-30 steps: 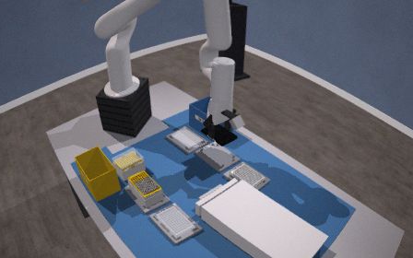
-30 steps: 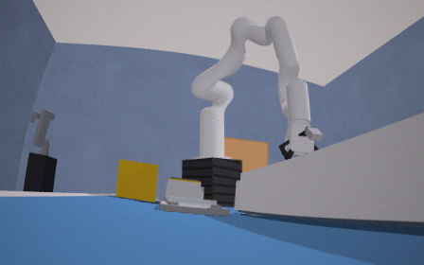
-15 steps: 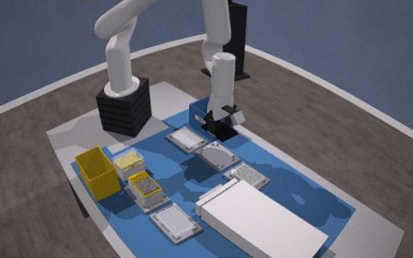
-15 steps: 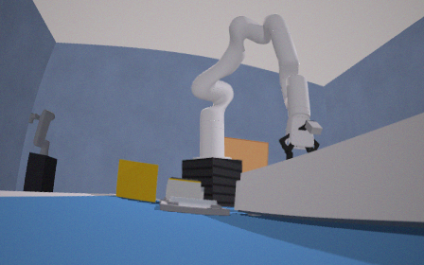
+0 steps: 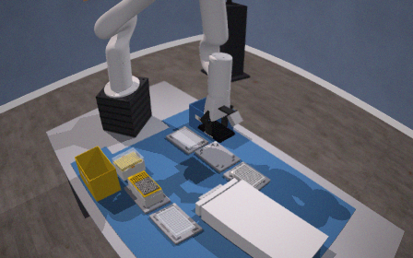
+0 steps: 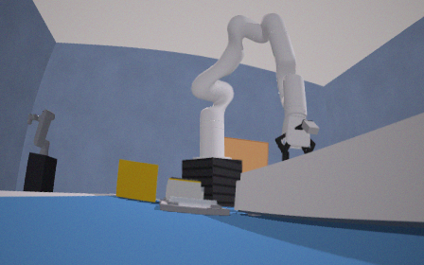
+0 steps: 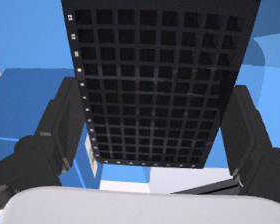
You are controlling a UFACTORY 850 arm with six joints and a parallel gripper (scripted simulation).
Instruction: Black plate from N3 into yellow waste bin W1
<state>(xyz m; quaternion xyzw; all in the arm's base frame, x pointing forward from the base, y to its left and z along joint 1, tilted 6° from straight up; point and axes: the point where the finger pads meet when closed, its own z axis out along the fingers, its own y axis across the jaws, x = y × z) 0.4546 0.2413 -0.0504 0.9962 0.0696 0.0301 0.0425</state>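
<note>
The stiff, light-looking black gridded well plate is clamped by its long side edges within the gripper, where slipping seems unlikely.

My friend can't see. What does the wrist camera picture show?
A black plate with a grid of tiny square wells fills the picture, clamped by its two long sides in the pincer. Blue bench mat shows below it.

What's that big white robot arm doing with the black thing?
The robot's hand is gripping a black plate full of little square holes, holding it up in the air above the blue mat. It needs to go in the yellow bin, which stands across the bench, near its corner. The plate isn't there yet.
</note>
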